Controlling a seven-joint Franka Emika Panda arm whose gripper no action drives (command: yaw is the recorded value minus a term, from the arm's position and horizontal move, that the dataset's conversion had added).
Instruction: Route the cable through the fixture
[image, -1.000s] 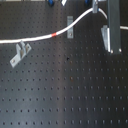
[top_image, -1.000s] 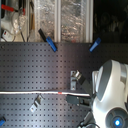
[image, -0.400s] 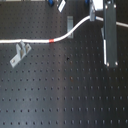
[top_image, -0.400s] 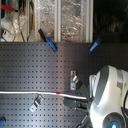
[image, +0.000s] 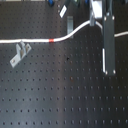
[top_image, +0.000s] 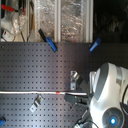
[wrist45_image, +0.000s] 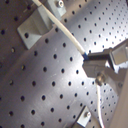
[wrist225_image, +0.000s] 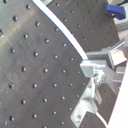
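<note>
The long thin white cable with a red-orange band (image: 35, 40) is clamped in the tool (wrist45_image: 88, 59) and runs lengthwise across the black perforated bench (image: 60, 95). The grey metal bracket (image: 20, 53) lies just beside the cable, towards the first exterior view's left, well apart from the tool.

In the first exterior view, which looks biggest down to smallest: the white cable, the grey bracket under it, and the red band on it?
1. The cable, running nearly the whole width of the first exterior view.
2. The grey bracket, far shorter than the cable.
3. The red band, a short mark on the cable.
</note>
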